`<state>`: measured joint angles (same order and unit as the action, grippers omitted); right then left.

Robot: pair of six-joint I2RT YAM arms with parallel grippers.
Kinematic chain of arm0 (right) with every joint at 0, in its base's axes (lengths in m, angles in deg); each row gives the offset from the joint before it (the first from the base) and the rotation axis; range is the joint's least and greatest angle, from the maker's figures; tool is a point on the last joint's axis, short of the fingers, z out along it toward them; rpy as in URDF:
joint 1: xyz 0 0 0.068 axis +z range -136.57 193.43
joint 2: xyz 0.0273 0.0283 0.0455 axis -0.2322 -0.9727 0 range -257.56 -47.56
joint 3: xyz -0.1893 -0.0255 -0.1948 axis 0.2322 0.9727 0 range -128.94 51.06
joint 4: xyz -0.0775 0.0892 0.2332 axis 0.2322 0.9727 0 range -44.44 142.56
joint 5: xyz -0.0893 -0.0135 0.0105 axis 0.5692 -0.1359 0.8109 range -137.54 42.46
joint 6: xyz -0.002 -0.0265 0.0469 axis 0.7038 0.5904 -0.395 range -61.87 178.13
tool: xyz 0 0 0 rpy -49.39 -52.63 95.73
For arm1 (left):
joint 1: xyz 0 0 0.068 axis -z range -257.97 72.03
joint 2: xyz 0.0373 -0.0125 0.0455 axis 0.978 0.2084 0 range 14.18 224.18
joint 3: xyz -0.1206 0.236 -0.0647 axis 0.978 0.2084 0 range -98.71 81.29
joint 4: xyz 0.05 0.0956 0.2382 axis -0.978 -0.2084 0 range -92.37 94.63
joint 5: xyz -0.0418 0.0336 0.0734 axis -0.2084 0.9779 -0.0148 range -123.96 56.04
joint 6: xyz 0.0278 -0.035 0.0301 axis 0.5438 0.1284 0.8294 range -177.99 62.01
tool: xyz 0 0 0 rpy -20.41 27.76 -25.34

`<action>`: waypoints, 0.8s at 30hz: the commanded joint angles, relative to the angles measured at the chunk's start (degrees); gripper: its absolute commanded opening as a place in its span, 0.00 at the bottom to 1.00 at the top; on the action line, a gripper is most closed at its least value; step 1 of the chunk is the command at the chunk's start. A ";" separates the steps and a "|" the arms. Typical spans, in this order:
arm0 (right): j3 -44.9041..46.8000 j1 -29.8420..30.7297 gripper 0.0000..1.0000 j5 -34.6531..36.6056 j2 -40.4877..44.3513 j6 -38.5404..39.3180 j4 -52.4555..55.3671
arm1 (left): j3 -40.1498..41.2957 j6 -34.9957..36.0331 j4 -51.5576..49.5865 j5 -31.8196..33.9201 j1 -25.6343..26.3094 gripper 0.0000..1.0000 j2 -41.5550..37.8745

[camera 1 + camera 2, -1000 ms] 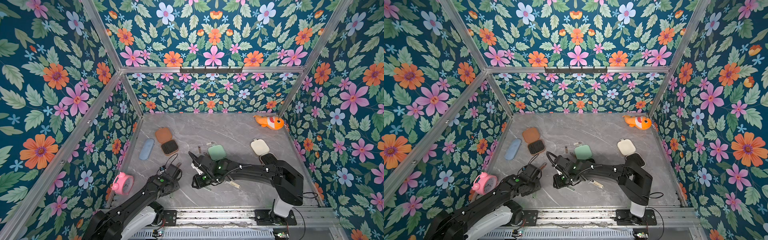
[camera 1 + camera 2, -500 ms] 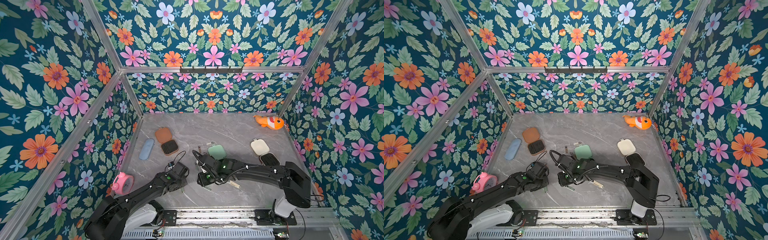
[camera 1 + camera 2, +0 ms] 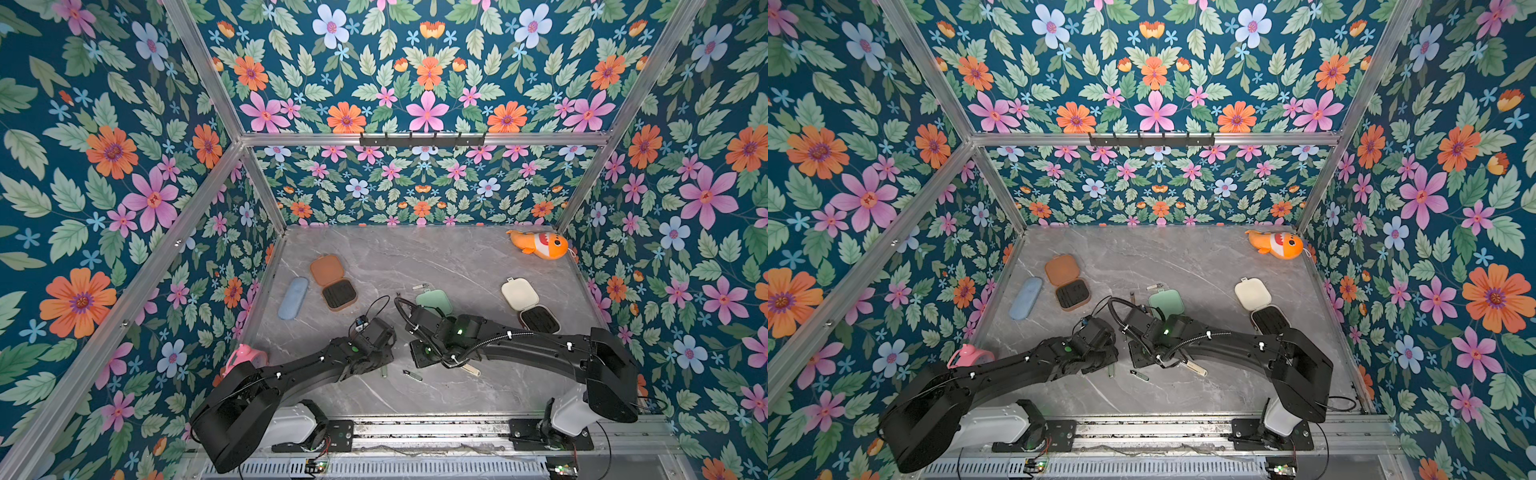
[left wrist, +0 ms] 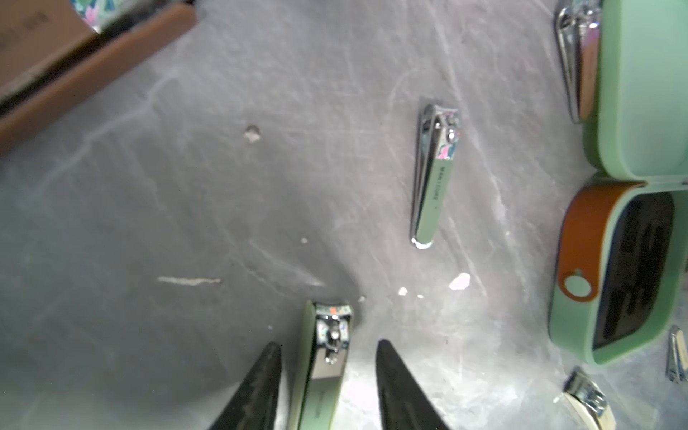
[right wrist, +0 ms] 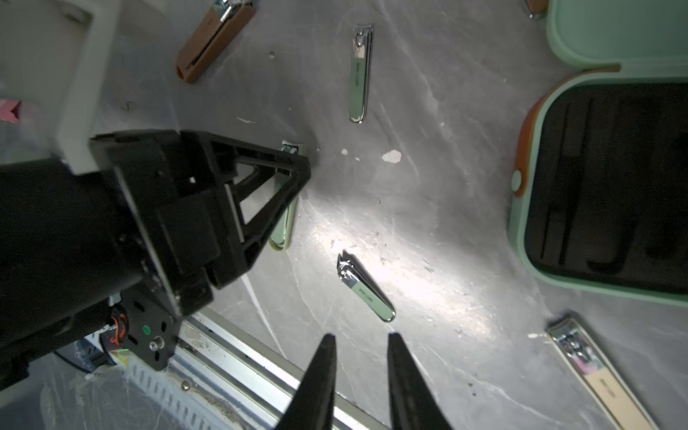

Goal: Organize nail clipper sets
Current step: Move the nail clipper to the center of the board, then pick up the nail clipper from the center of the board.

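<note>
A: Where is the left hand [image 4: 327,342]?

B: Low over the counter [image 3: 415,257], toward its front edge. Its fingers [image 4: 260,387] are parted on either side of a short green clipper [image 4: 325,368] that lies flat. A strip of marble shows on each side, so the hand straddles the clipper without gripping it.

A: And the right hand [image 5: 362,335]?

B: Its tips are only a little apart, with nothing between them. A slanted green clipper [image 5: 366,288] lies just ahead of the tips, untouched.

A: Can any writing be read?

B: Not with certainty. A long green clipper [image 4: 433,175] lies between the left hand and the mint green case [image 4: 569,327]. Small dark print runs down its lever, but it is too soft to make out. The slanted clipper and a cream clipper [image 5: 603,376] carry similar small print, also illegible.

A: Where are the cases?

B: All three lie open. In both top views the brown case [image 3: 332,282] is at the left, beside a pale blue oblong case [image 3: 293,298]. The cream case [image 3: 525,303] is at the right. The mint green one is mid-counter, with its base hidden under the right arm [image 3: 540,353].

A: What do the wrist views show of the mint case?

B: A black tray [image 5: 610,178] in the base and an orange-brown strap [image 4: 584,238] with a pale snap [image 4: 578,287]. A brown-handled clipper [image 4: 577,63] lies just beside the lid [image 4: 651,93].
</note>
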<state>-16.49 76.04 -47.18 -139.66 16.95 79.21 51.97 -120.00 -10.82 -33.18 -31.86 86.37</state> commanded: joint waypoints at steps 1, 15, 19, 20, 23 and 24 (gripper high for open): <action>0.40 0.30 0.32 0.72 1.38 1.10 0.25 | -0.50 -0.27 -4.89 0.22 -0.25 0.55 -0.82; -13.34 2.37 0.60 -2.17 -13.47 -2.02 5.63 | -4.18 18.05 -8.68 -6.89 -27.47 0.60 -12.27; -20.95 3.38 0.60 -1.68 -20.04 -3.53 9.78 | -4.35 22.98 -7.40 -11.53 -35.35 0.61 -11.44; -22.16 3.48 0.60 -1.69 -21.26 -3.97 10.38 | -4.19 23.68 -6.92 -12.62 -36.77 0.61 -11.22; -24.89 3.49 0.59 -1.84 -24.34 -5.85 11.46 | -3.09 25.51 -5.34 -16.70 -40.95 0.62 -10.53; -25.61 3.48 0.58 -1.79 -25.32 -6.55 11.81 | -2.71 25.97 -4.69 -17.90 -42.12 0.61 -10.45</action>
<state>-40.70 79.47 -49.47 -163.39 13.49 87.36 48.80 -97.91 -17.20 -45.95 -72.02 75.74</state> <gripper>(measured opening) 0.582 0.616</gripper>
